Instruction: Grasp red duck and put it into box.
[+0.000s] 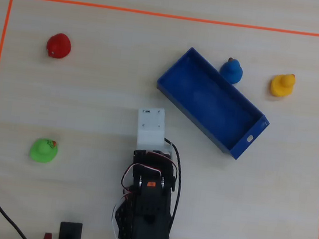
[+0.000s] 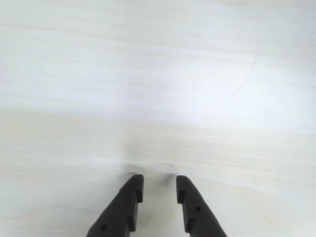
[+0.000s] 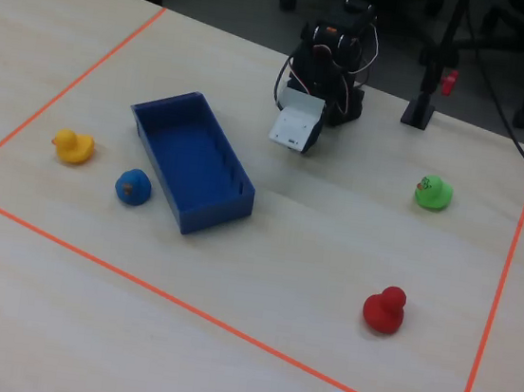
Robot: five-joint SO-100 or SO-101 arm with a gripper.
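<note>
On the table [image 1: 90,117], inside the orange tape border [image 1: 160,15], the red duck [image 1: 58,46] sits alone near the upper-left corner in the overhead view, well apart from the box [image 1: 211,101]. Gripper [image 2: 159,189] hangs over bare wood with jaws slightly apart, apparently empty.

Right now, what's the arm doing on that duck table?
Nothing is being handled yet. The arm sits folded near its base, and the gripper points down at bare table with its jaws slightly apart and empty. The red duck stands untouched toward the far left corner in the overhead view, well away from the arm. The box lies empty at an angle, with the blue duck right beside its far wall, the yellow duck a bit further out, and the green duck alone on the left.
</note>
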